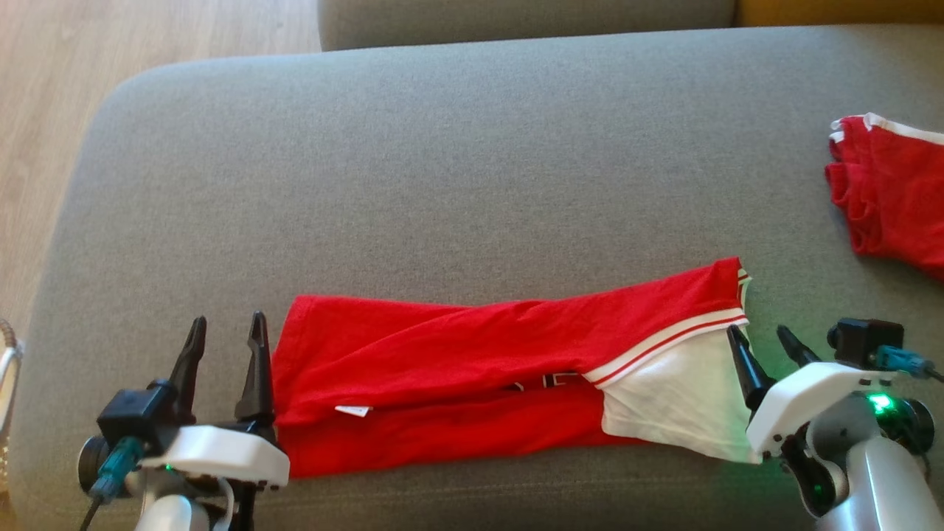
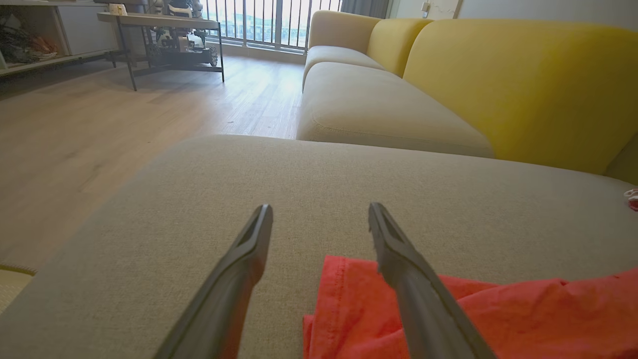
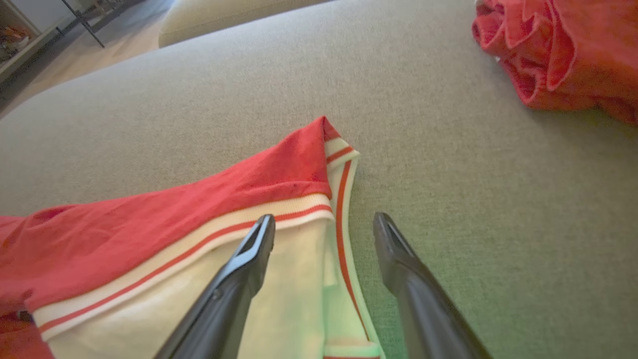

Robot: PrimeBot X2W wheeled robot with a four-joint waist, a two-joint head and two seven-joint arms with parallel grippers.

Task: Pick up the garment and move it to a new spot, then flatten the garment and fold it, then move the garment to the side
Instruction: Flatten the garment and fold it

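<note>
The folded red garment (image 1: 472, 376) lay along the grey cushion's (image 1: 442, 184) near edge. The left pincer (image 1: 228, 318) and right pincer (image 1: 757, 330) stood released and empty at its two ends.

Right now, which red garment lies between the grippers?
The long garment with the white end, spanning left gripper to right gripper. The bunched garment sits apart at far right.

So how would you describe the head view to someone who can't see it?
A long, folded red cloth garment with a white panel and striped trim lies across a grey fabric sofa cushion. The robot's open left gripper sits at its red end, the open right gripper at its white end. A second red garment lies far right.
</note>
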